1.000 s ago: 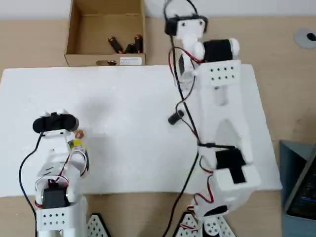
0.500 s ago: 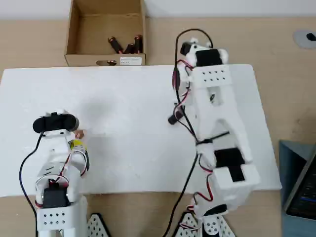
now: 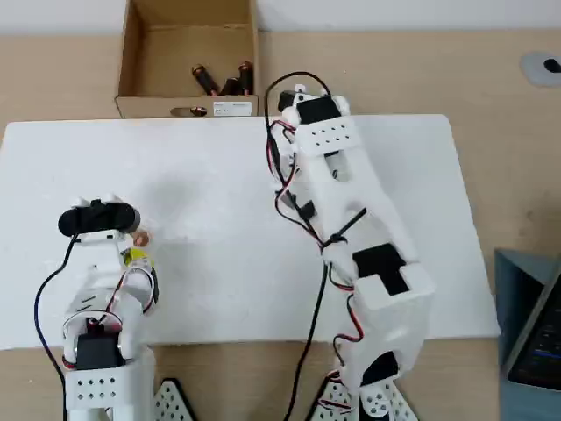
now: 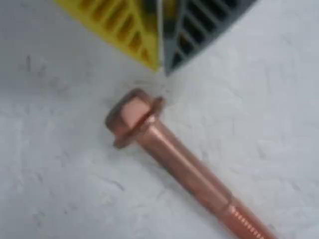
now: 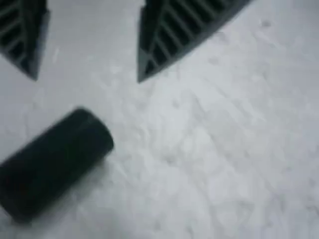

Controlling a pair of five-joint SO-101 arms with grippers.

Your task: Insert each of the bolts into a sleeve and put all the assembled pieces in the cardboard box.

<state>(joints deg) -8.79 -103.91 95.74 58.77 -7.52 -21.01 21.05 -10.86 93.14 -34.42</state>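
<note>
Moved: right pincer (image 5: 87, 74) swung toward 8 o'clock; spread beside the sleeve (image 5: 50, 164);
Left pincer (image 4: 160, 67): pressed together by the bolt (image 4: 174, 164), at 9 o'clock;
Progress: assembled pieces (image 3: 223, 81) in cardboard box (image 3: 123, 61); one pair left

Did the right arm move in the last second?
Yes. The right arm drew back from beside the box onto the mat, swinging left; its open gripper is near the sleeve.

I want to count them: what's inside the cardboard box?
A bunch of bolts in dark sleeves lies in the cardboard box. They overlap, so the exact number is hidden.
</note>
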